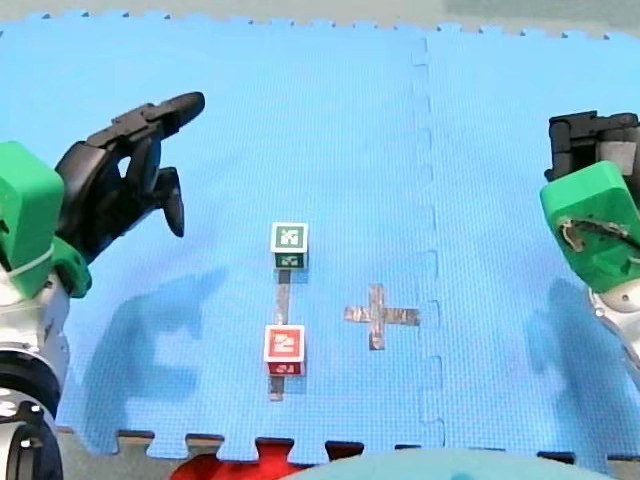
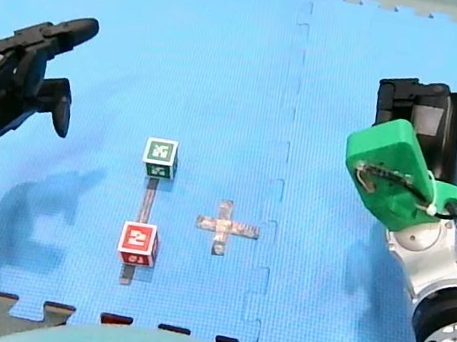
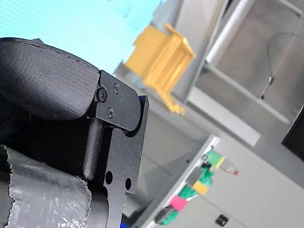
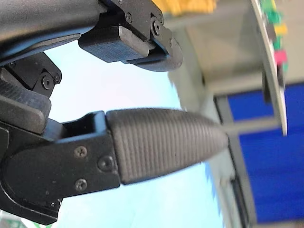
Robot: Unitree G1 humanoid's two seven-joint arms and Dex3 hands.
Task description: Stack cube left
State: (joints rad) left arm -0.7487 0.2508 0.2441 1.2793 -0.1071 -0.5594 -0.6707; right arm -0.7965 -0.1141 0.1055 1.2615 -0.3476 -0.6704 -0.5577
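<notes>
A green cube [image 1: 289, 245] stands on the blue foam mat [image 1: 330, 120], just left of centre. A red cube [image 1: 284, 348] stands nearer to me, almost straight in front of the green one, with a gap between them. My left hand [image 1: 172, 165] hovers over the mat to the left of and a little beyond the green cube, well apart from it and holding nothing. At the right edge, far from both cubes, my right hand [image 2: 420, 113] is raised above its green wrist cover [image 2: 393, 181].
A strip of grey tape [image 1: 283, 298] runs on the mat between the two cubes. A grey tape cross [image 1: 378, 316] lies right of the red cube. A seam [image 1: 430, 220] joins the two mat halves. The mat's toothed front edge [image 1: 300, 445] is close to me.
</notes>
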